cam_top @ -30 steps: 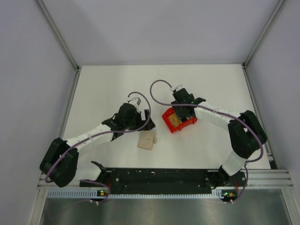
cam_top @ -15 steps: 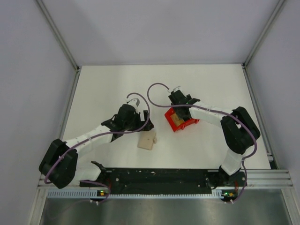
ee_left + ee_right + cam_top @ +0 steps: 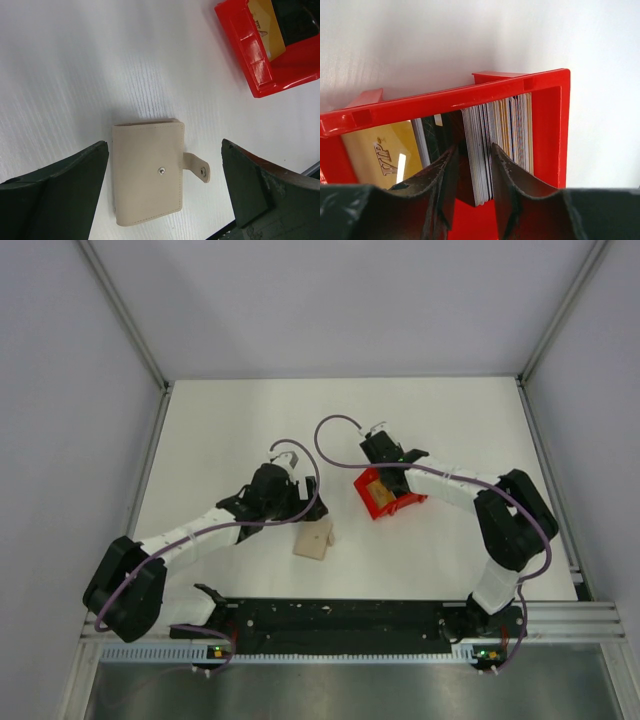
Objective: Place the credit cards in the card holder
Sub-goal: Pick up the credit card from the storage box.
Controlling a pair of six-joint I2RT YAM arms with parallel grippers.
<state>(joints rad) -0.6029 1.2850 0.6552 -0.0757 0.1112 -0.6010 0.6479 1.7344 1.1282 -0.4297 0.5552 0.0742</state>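
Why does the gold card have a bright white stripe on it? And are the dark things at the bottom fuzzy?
Right wrist view: the stripe on the gold card is glare from a light, and the close-up fingers look soft, out of focus. Left wrist view: the card holder is sharp with only a faint shadow. Top view: even light, soft shadows.

Lab test cell: white table (image 3: 230,420), grey panel walls (image 3: 340,300), aluminium frame (image 3: 121,310).
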